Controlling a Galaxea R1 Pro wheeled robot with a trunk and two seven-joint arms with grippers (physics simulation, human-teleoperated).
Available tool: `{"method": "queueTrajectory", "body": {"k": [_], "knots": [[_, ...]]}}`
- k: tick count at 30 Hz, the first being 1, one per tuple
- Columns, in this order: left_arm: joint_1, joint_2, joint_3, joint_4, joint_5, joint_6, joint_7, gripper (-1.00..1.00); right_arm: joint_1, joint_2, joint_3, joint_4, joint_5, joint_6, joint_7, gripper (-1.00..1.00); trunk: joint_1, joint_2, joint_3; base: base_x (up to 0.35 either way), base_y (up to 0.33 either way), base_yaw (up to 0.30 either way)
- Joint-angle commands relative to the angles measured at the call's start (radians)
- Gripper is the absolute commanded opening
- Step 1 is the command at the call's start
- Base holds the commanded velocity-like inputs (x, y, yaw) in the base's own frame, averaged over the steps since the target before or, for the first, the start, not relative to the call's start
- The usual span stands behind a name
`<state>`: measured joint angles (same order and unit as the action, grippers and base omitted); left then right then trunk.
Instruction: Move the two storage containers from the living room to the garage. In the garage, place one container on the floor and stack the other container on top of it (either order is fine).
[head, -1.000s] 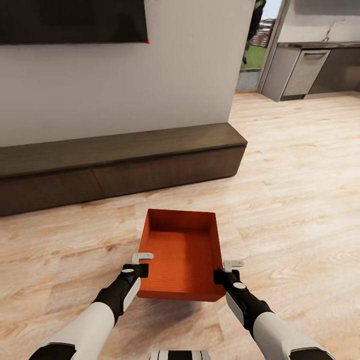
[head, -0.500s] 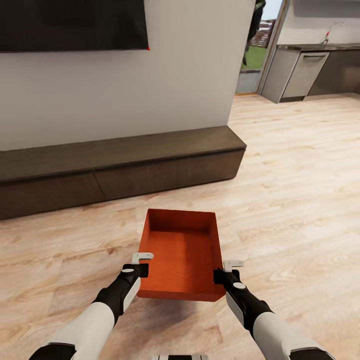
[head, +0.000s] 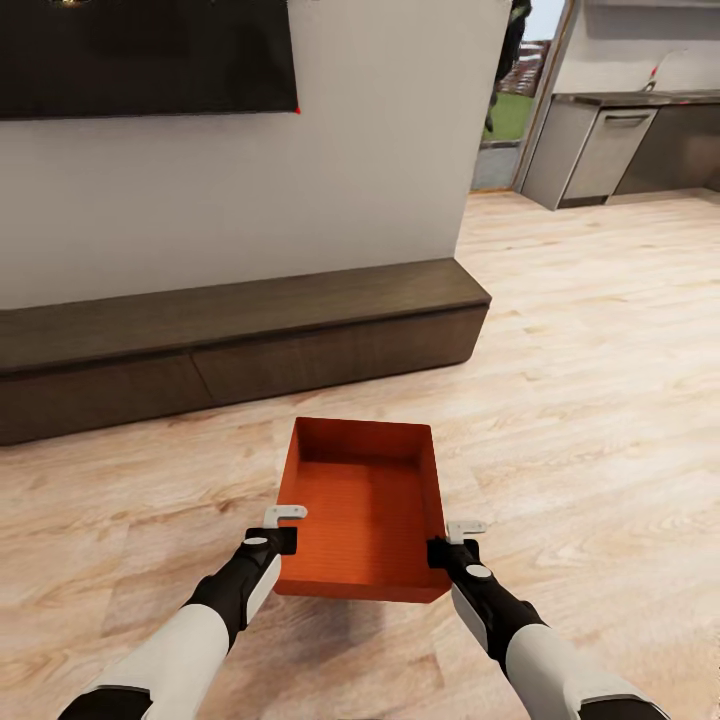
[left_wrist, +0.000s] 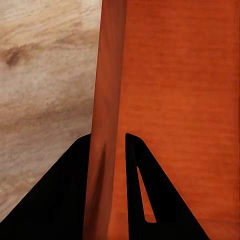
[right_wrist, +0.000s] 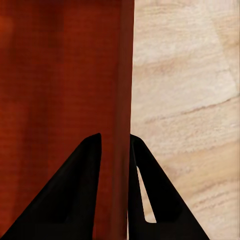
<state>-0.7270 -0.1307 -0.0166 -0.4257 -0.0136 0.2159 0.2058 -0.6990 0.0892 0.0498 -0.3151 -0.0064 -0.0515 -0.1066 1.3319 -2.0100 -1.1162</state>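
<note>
Above the wood floor, left claw and right claw pinch the container's side walls.

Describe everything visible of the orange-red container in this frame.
The orange-red rectangular lidless storage container has thin plain walls and is empty inside. It is held level above the light wood plank floor, casting a shadow below. The left gripper pinches its left wall and the right gripper its right wall, near the robot-side end.

Light wood plank floor, long dark low bench against white wall under black TV
</note>
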Motion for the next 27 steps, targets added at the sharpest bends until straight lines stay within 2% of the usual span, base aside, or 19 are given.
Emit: {"method": "queueTrajectory", "body": {"k": [1,27], "knots": [[0.0,0.0,0.003,-0.002,-0.011,0.008,0.009,-1.0,-0.001,0.0,0.001,0.001,0.0,-0.003,-0.007,-1.0,-0.004,0.007,0.003,0.0,0.0,0.0],[0.0,0.002,0.005,0.01,-0.009,0.008,0.009,-1.0,-0.001,0.0,-0.001,0.001,0.0,-0.005,-0.011,-1.0,-0.104,0.189,0.084,0.0,0.0,0.0]]}}
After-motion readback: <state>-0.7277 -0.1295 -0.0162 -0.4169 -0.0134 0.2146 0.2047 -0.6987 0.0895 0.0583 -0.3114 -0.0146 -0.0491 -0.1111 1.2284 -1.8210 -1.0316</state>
